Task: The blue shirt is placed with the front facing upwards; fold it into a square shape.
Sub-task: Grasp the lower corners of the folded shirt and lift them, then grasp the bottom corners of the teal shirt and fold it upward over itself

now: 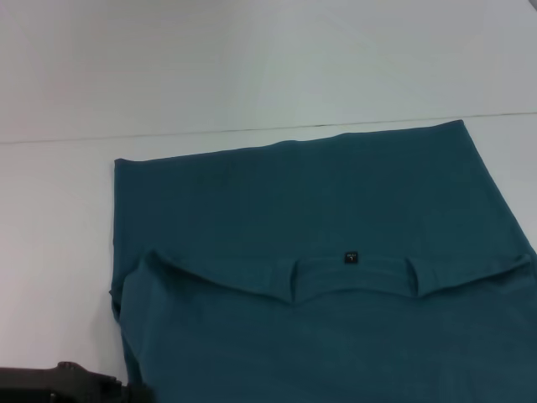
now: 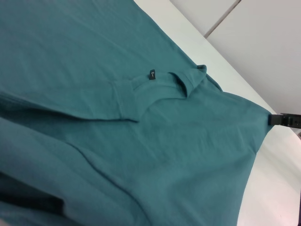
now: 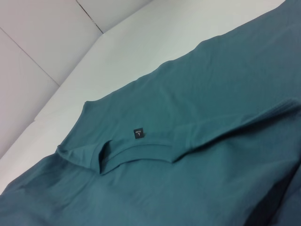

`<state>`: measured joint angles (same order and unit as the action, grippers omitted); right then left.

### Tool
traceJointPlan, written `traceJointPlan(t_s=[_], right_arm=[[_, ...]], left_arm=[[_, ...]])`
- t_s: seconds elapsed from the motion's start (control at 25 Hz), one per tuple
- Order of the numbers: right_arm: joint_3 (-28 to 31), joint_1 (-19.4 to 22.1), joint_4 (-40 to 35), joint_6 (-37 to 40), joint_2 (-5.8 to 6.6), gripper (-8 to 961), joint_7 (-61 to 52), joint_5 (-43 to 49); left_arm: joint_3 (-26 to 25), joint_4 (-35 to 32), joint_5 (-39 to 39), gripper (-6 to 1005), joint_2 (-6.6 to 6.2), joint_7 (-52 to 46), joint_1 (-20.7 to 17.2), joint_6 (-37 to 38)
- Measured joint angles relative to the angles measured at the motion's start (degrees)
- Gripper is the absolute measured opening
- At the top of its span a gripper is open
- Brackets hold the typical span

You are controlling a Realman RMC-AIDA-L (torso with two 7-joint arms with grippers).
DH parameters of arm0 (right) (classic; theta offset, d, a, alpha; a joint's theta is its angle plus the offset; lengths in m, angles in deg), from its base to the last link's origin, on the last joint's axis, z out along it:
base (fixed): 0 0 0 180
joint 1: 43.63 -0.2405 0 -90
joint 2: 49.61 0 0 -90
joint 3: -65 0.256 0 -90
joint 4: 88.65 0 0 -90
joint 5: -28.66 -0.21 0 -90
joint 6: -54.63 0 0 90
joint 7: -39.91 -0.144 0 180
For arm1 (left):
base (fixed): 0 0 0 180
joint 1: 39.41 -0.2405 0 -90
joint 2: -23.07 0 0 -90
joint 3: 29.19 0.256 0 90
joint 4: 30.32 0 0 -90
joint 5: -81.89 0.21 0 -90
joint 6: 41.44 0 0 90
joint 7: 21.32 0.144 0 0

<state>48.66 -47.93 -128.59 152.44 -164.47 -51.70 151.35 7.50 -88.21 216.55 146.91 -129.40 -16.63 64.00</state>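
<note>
The blue shirt [image 1: 319,210] lies spread on the white table [image 1: 50,218], its straight hem along the far side. The collar edge with a small dark tag [image 1: 351,258] runs across the middle and lies over the cloth below it. The same collar and tag show in the left wrist view [image 2: 153,75] and the right wrist view [image 3: 138,133]. My left gripper [image 1: 80,382] shows as a dark block at the near left, touching the shirt's near left edge. A dark piece, probably my right gripper [image 2: 287,120], sits at the shirt's right edge in the left wrist view.
White table surface borders the shirt on the left and beyond the hem. A thin seam line [image 1: 252,130] crosses the table behind the shirt. The shirt's right side runs out of the head view.
</note>
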Motion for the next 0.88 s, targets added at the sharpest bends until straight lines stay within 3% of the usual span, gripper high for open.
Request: traceJointPlan(t_s=[0.24, 0.44, 0.68, 0.88], right_arm=[[1.1, -0.4, -0.1, 0.4, 0.17, 11, 0.2, -0.3], [4.9, -4.9, -0.2, 0.8, 1.38, 11, -0.6, -0.4], [6.9, -13.9, 0.1, -4.9, 3.42, 10, -3.9, -0.4], [6.2, -21.6, 0.8, -15.7, 3.35, 11, -4.7, -0.1]], left_arm=[[-0.3, 0.1, -0.5, 0, 0.01, 0.1, 0.5, -0.1], [-0.6, 1.1, -3.2, 1, -0.49, -0.5, 3.0, -4.0], [-1.9, 7.5, -4.5, 1, -2.65, -2.5, 10.7, -16.1], [-1.6, 15.7, -4.4, 0, -3.99, -2.7, 18.2, -30.7]])
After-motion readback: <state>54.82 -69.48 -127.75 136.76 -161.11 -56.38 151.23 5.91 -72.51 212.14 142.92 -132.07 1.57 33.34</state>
